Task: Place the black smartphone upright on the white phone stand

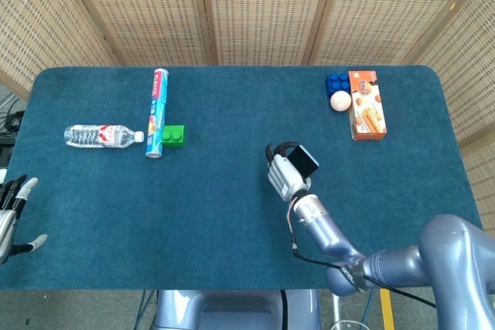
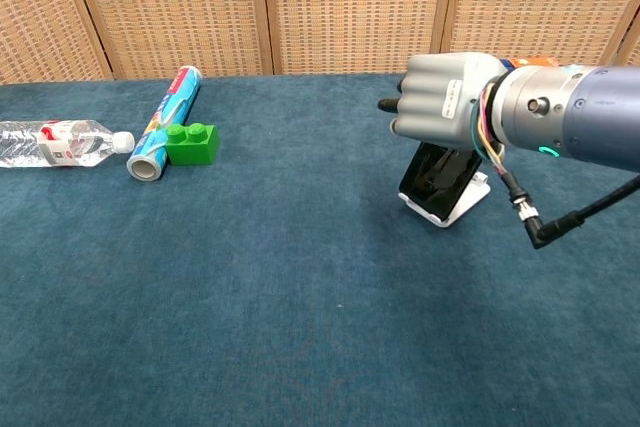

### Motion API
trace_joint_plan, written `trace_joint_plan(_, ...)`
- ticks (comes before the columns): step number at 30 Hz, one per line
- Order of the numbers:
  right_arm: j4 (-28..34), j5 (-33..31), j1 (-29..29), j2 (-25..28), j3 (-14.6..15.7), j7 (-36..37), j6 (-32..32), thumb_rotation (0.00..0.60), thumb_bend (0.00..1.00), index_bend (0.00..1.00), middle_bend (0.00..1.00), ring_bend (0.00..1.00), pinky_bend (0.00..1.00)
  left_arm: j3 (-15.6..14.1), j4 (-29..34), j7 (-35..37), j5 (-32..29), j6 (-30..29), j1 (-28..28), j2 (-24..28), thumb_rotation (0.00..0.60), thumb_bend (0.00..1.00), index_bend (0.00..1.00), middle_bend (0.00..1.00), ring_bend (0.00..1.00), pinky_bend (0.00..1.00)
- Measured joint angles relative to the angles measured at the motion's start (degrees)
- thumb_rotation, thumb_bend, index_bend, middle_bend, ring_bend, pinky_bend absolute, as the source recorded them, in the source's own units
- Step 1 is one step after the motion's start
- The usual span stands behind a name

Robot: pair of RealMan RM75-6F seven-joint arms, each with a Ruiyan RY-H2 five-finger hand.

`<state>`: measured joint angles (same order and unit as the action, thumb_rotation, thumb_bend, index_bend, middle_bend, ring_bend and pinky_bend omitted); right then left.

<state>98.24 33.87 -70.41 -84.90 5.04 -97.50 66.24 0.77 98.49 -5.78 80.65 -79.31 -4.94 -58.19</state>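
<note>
Glossy black smartphone (image 2: pixel 437 178) leans on angular white phone stand (image 2: pixel 467 202), carpet-like tbl.

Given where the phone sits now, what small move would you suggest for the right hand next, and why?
Probably lift the right hand up and away: the phone already leans upright on the white stand, and the fingers look opened above it.

The roll (image 1: pixel 156 112) at the upper left of the head view reads "PLASTIC"; print on the bottle (image 1: pixel 104 136) and box (image 1: pixel 366 103) is too small.
</note>
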Motion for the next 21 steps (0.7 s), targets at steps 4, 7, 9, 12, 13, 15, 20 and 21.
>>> trace_joint_plan(4, 0.0, 0.5, 0.1, -0.1, 0.5, 0.5, 0.3, 0.600, 0.36, 0.16, 0.00, 0.10, 0.35, 0.0, 0.2, -0.2, 0.0, -0.2, 0.1, 0.0, 0.600, 0.00, 0.00, 0.00, 0.00, 0.00)
trace_joint_plan(7, -0.1, 1.2, 0.3, -0.2, 1.1, 0.9, 0.6, 0.600, 0.36, 0.14, 0.00, 0.06, 0.32, 0.0, 0.2, -0.3, 0.0, -0.2, 0.1, 0.0, 0.600, 0.00, 0.00, 0.00, 0.00, 0.00)
trace_joint_plan(9, -0.1, 1.6, 0.5, -0.2, 1.4, 1.3, 0.9, 0.600, 0.36, 0.12, 0.00, 0.03, 0.29, -0.1, 0.2, -0.4, 0.0, -0.1, 0.0, -0.1, 0.600, 0.00, 0.00, 0.00, 0.00, 0.00)
trace_joint_plan(12, -0.3, 2.4, 0.9, -0.3, 1.9, 1.9, 1.4, 0.600, 0.36, 0.09, 0.00, 0.00, 0.23, -0.1, 0.3, -0.4, 0.1, -0.2, 0.0, -0.1, 0.600, 0.00, 0.00, 0.00, 0.00, 0.00)
trace_joint_plan(13, -0.4, 2.5, 0.9, -0.3, 2.0, 2.1, 1.5, 0.600, 0.36, 0.09, 0.00, 0.00, 0.21, -0.1, 0.2, -0.4, 0.1, -0.2, 0.1, -0.1, 0.600, 0.00, 0.00, 0.00, 0.00, 0.00)
trace_joint_plan(15, -0.7, 2.5, 1.1, -0.4, 2.0, 2.5, 1.6, 0.600, 0.36, 0.09, 0.00, 0.00, 0.19, -0.1, 0.3, -0.5, 0.2, -0.2, 0.1, -0.1, 0.600, 0.00, 0.00, 0.00, 0.00, 0.00)
trace_joint_plan(20, -0.9, 2.9, 1.3, -0.4, 2.3, 2.7, 1.9, 0.600, 0.36, 0.07, 0.00, 0.00, 0.17, -0.1, 0.5, -0.6, 0.0, -0.3, 0.0, -0.1, 0.600, 0.00, 0.00, 0.00, 0.00, 0.00)
trace_joint_plan(21, -0.8, 3.0, 1.3, -0.4, 2.3, 2.8, 2.0, 0.600, 0.36, 0.06, 0.00, 0.00, 0.17, -0.1, 0.4, -0.6, 0.0, -0.3, 0.0, -0.1, 0.600, 0.00, 0.00, 0.00, 0.00, 0.00)
